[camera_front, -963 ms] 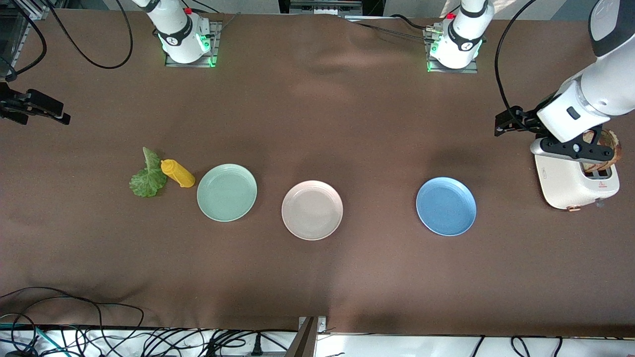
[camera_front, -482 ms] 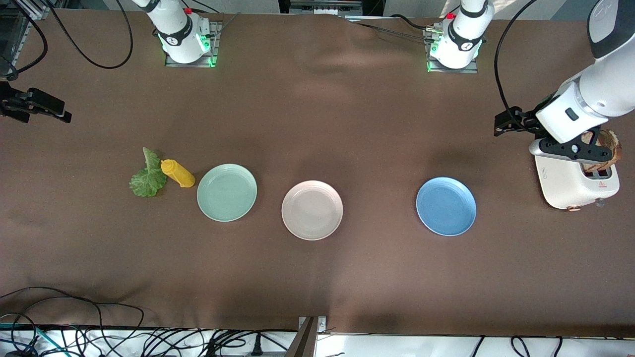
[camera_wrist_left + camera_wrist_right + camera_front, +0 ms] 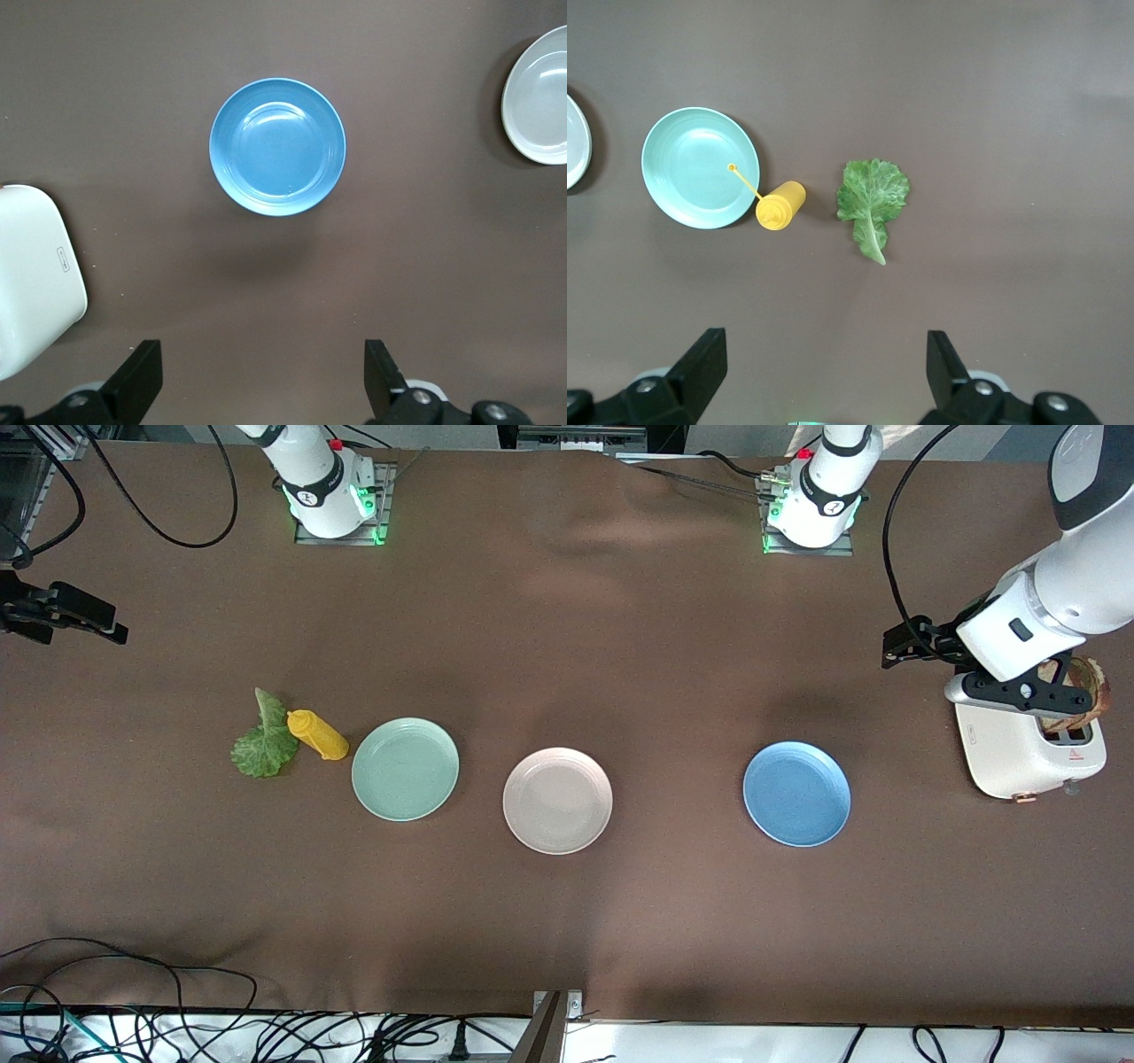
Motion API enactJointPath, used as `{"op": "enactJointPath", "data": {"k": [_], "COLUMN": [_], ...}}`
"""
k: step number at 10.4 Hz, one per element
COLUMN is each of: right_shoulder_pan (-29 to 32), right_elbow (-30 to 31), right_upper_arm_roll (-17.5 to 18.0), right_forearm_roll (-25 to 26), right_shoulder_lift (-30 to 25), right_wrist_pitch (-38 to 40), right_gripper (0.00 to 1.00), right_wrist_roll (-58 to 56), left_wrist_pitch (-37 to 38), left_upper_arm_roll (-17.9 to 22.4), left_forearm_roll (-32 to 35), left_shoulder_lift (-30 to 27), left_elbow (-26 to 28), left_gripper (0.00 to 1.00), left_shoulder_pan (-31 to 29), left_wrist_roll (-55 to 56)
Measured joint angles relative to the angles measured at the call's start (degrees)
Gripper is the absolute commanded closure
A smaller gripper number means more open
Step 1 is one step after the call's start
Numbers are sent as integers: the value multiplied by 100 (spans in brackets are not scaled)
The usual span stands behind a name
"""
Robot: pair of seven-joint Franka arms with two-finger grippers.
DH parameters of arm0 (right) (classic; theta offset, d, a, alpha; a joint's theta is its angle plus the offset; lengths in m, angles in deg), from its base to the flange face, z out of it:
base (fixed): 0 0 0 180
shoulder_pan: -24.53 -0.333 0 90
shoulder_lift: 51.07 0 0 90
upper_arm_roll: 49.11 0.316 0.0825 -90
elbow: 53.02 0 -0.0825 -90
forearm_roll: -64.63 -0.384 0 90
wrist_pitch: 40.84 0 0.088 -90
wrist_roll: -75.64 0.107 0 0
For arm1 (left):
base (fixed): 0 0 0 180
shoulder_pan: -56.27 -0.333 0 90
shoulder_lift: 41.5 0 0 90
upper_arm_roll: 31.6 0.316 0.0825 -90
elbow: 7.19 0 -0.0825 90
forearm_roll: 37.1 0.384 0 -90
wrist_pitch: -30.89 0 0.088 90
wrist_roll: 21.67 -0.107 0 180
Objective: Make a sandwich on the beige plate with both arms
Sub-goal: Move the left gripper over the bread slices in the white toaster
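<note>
The beige plate lies empty on the brown counter. Beside it, toward the left arm's end, is the blue plate; toward the right arm's end is the mint green plate, then the yellow bottle and the lettuce leaf. A white toaster with bread slices stands past the blue plate. The left claw is spread wide, high over the counter near the toaster. The right claw is spread too, over the counter near the lettuce.
</note>
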Motion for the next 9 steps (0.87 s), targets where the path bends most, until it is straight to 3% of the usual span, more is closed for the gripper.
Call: {"op": "enactJointPath", "data": {"k": [9], "right_shoulder_pan": [-7], "right_elbow": [0], "right_upper_arm_roll": [24], "right_forearm_roll": [0], "right_shoulder_lift": [0], "right_wrist_pitch": [0], "right_gripper": [0], "right_wrist_roll": [0], "left_wrist_pitch": [0], "left_upper_arm_roll": [0], "left_forearm_roll": [0], "left_shoulder_lift": [-75], "left_elbow": [0], "left_gripper": [0], "left_shoulder_pan": [0], "left_wrist_roll": [0]}}
